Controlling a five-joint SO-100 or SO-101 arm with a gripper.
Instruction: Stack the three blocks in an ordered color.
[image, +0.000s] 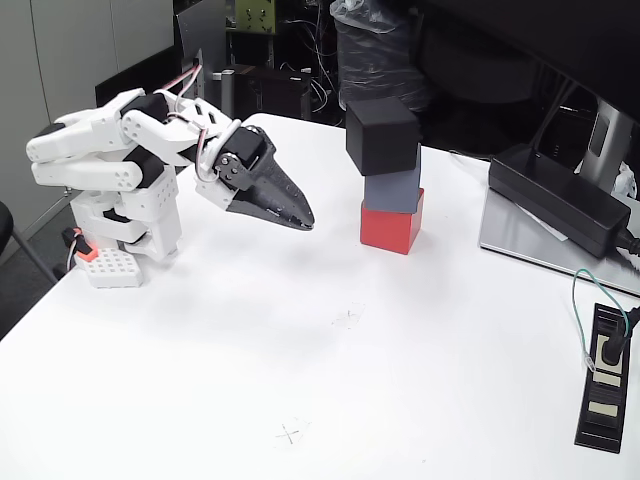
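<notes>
Three stacked cubes: one black cube (381, 136), one grey cube (392, 190), one red cube (391, 227), one power brick (558, 199), one power strip (606, 379)

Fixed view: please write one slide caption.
Black block on grey block on red block; gripper shut, apart.

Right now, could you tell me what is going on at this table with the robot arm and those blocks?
The three blocks stand as one stack on the white table: the red block at the bottom, the grey block on it, and the black block on top, sitting a little askew. The gripper is apart from the stack, to its left in the fixed view, holding nothing, with the arm folded back near its base. A black power brick lies to the right.
</notes>
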